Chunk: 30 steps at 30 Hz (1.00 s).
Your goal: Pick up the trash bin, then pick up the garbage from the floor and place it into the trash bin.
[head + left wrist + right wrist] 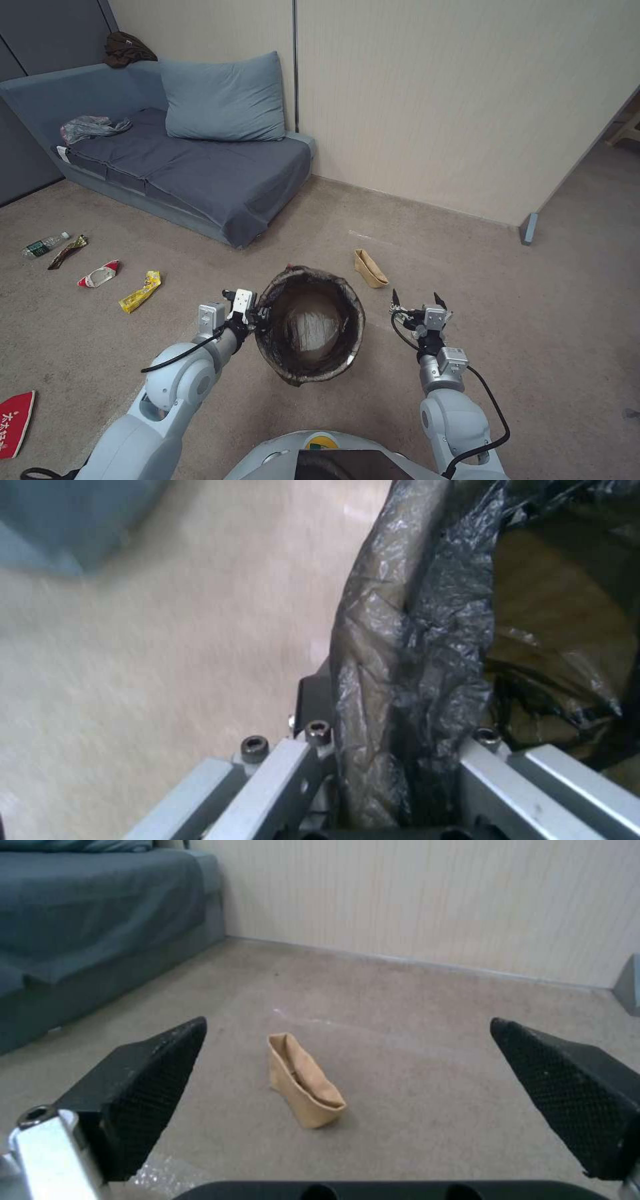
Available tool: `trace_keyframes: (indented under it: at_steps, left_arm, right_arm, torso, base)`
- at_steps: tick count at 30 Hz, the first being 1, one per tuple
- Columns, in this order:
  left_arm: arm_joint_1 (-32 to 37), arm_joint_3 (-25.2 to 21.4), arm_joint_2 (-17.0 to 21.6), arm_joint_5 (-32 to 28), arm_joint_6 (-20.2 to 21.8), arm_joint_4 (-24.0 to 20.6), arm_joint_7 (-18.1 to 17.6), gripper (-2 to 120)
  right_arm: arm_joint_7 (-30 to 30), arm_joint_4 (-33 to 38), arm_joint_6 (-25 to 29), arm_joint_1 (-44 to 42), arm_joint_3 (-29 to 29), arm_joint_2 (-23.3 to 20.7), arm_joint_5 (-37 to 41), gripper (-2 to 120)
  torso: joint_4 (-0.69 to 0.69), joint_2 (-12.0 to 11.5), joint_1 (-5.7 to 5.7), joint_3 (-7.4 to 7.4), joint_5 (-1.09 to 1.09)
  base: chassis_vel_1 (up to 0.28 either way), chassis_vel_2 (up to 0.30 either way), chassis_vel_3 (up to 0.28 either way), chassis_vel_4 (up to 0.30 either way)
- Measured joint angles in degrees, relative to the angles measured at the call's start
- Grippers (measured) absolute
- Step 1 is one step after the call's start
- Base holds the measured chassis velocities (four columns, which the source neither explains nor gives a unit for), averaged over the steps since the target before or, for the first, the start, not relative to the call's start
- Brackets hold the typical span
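From my head, my left gripper (261,317) pinches the trash bin (311,325) by its rim. At my left wrist, the bag liner (407,670) sits clamped between my fingers. At my right wrist, my right gripper (347,1060) is spread before the tan paper bag (305,1079) on the floor (427,1080).

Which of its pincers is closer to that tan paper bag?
Right. The open right pincer sits just short of the bag; the left pincer grips the bin rim, farther away.
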Motion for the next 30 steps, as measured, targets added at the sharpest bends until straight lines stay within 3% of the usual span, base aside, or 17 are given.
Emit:
trace_keyframes:
  at_steps: [11, 30]
  left_arm:
    - [2.6, -5.2, 1.0, 2.4, -0.5, -9.2, -0.1, 2]
    - [3.4, -8.6, -0.1, 1.7, -0.1, -10.4, -1.4, 0]
  right_arm:
    - [0.0, 0.6, 1.0, -0.3, -0.2, 0.1, 0.1, 100]
    - [-2.8, 0.8, 4.8, -0.8, 0.3, -0.2, 0.2, 100]
  torso:
    - [0.01, 0.0, 0.00, 0.00, 0.01]
    - [0.01, 0.0, 0.00, -0.01, 0.01]
  base:
    - [0.000, 0.000, 0.000, 0.000]
    - [-0.006, 0.005, 0.010, -0.005]
